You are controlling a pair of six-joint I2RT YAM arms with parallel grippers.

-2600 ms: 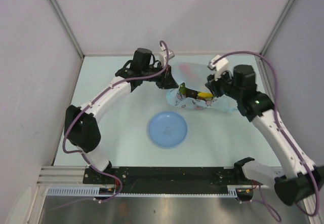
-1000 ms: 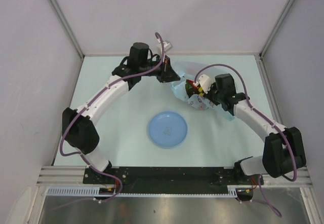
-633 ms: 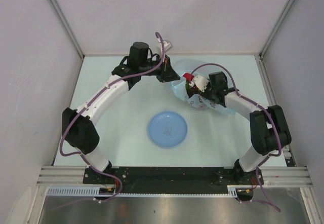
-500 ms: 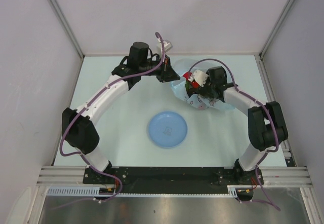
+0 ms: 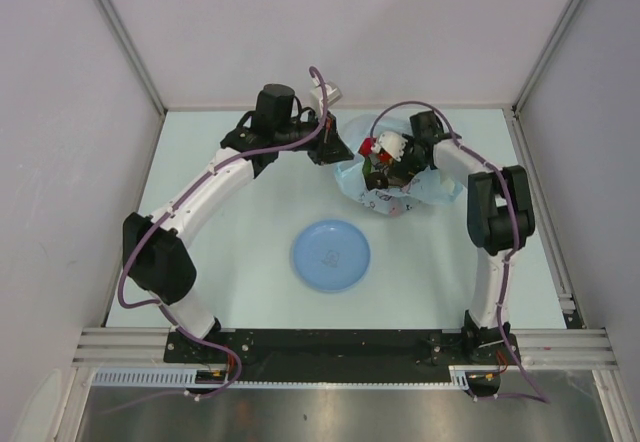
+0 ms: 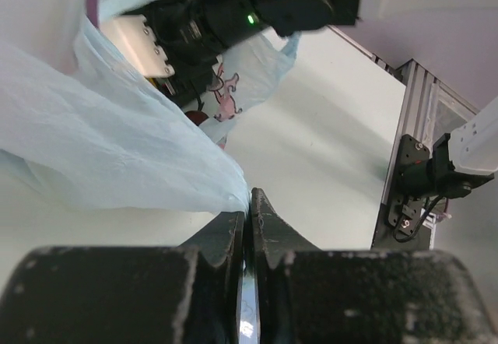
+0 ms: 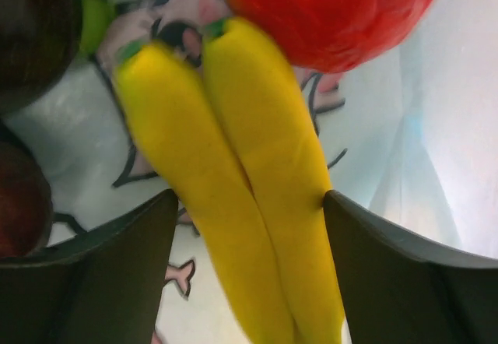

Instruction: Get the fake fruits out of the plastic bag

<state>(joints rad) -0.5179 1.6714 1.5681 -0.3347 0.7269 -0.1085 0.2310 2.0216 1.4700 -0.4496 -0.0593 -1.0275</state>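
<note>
Fruits are lying inside the plastic bag [image 5: 420, 190], directly under the right gripper [image 7: 249, 258], which is sitting inside the bag's mouth. A yellow banana [image 7: 233, 165], two joined pieces, is filling the gap between that gripper's fingers [image 7: 93, 274], with one finger at each of its edges. I cannot tell whether they are squeezing it or only straddling it. Just past the fingertips a red fruit [image 7: 334, 9] is touching the banana's stem end. Off the gripper's one side a dark maroon fruit [image 7: 19, 196] is showing, and a sliver of green fruit [image 7: 93, 17] is peeking out beyond it. Printed bag film is lying beneath the banana and crowding in around the fingers.

Beside the right gripper, the left gripper [image 6: 247, 227] is pinching shut on the bag's edge, holding the film taut. A blue plate [image 5: 330, 255] is resting on the table [image 5: 230, 262], well apart from both grippers, toward the arm bases.
</note>
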